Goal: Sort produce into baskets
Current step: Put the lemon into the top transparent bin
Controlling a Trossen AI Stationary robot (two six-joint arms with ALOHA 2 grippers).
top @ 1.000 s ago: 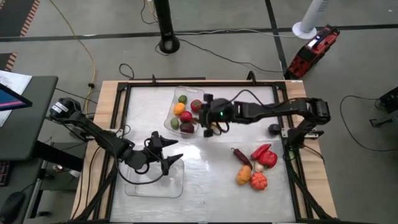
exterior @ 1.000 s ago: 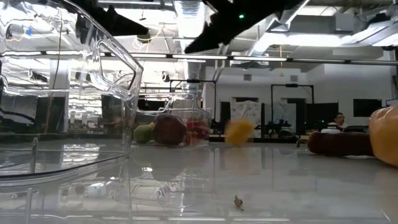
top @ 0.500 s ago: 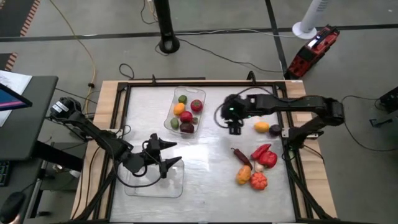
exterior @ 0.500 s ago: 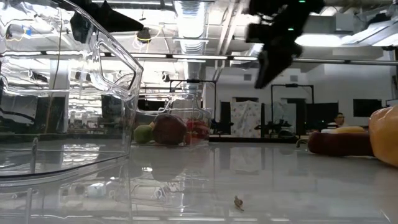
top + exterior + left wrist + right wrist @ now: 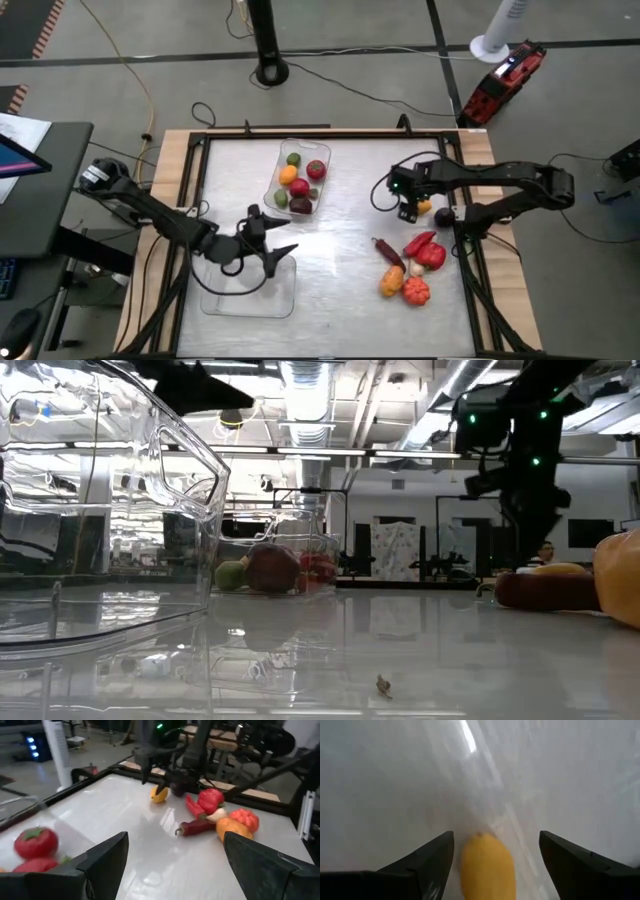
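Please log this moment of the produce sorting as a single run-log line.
right gripper: open, over yellow fruit on table | left gripper: open, above near basket | far basket: several pieces in

Open middle, crowded right edge

The table [image 5: 340, 290] lies bare between the two baskets [image 5: 298, 176] [image 5: 285, 300] and the produce pile [image 5: 412, 265] near its right edge.
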